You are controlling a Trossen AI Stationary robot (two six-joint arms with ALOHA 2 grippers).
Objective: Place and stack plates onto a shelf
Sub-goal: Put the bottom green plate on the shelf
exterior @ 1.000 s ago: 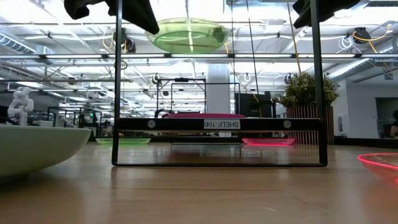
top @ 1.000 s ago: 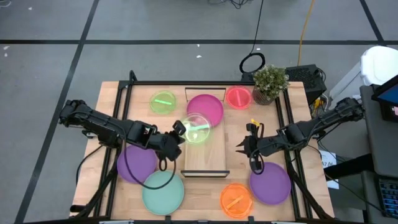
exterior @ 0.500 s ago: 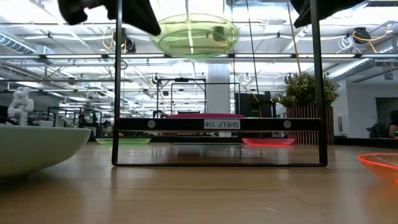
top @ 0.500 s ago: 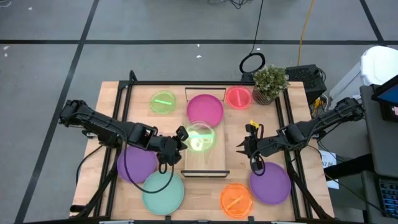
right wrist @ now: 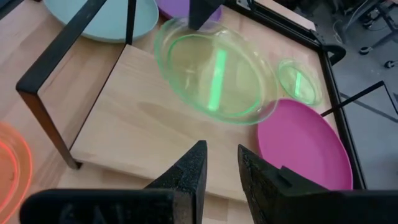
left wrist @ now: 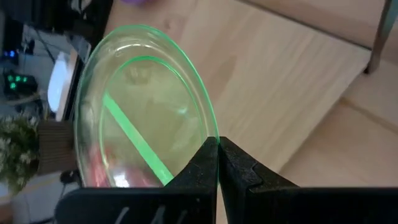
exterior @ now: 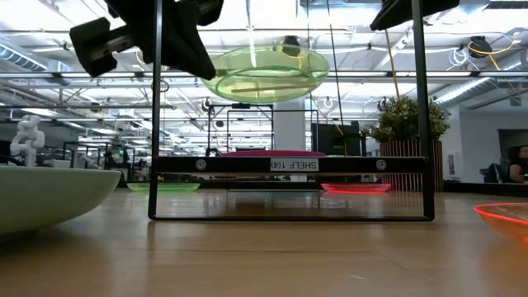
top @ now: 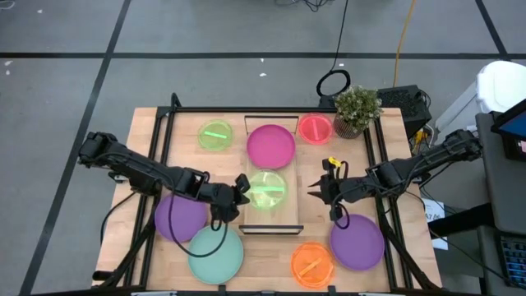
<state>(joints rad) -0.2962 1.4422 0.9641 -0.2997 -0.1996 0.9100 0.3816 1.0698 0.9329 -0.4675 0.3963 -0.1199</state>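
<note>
The main risk sits with the left gripper (top: 238,193), whose fingers are pinched tight on just the rim of a translucent lime-green plate (top: 266,190) held in the air above the bare middle of the shelf (top: 275,215). With so thin an edge grip, the plate could pivot or slip out, and released from that height it would likely bounce or slide off the board. It also hangs close to the magenta plate (top: 270,145) already lying on the shelf's far end, so lowering it there could catch that rim and leave it tilted. A lesser risk is the right gripper (top: 320,188), waiting partly open and empty just beside the shelf, near enough to be brushed. By count, going from big to small: one shelf; four large plates, being two purple, one magenta and one mint-green; four small plates, being two lime-green, one red-pink and one orange.
</note>
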